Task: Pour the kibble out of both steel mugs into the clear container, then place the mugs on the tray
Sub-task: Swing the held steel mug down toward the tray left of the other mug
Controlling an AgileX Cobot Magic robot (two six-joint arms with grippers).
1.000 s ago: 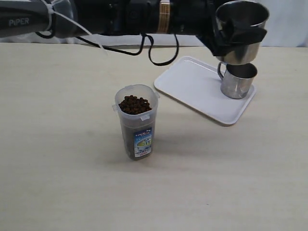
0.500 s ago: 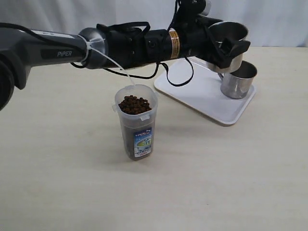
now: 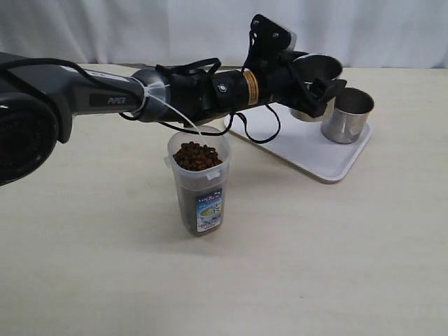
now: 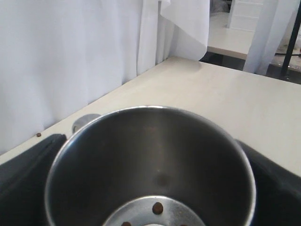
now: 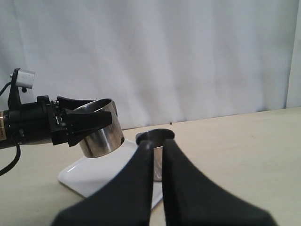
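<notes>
My left gripper (image 3: pixel 316 89) reaches across to the tray (image 3: pixel 276 133) and is shut on a steel mug (image 3: pixel 313 75), which is slightly tilted low over the tray's back part. Whether it touches the tray I cannot tell. Inside the mug (image 4: pixel 150 155) a few kibble pellets (image 4: pixel 158 207) lie on the bottom, and black fingers (image 4: pixel 28 179) flank it. The second steel mug (image 3: pixel 348 115) stands upright on the tray's right corner. The clear container (image 3: pixel 201 189) stands at the middle, full of kibble (image 3: pixel 196 155). My right gripper (image 5: pixel 157 148) is shut and empty, facing both mugs.
A white curtain hangs behind the beige table (image 3: pixel 336 252). Black cables (image 3: pixel 255 126) dangle from the left arm over the tray's near edge and close to the container's rim. One stray pellet (image 4: pixel 38 134) lies near the table's far edge.
The left arm has come down from high above the tray, bringing the held mug low beside the standing mug. The container has shifted slightly; the second mug has not moved.
</notes>
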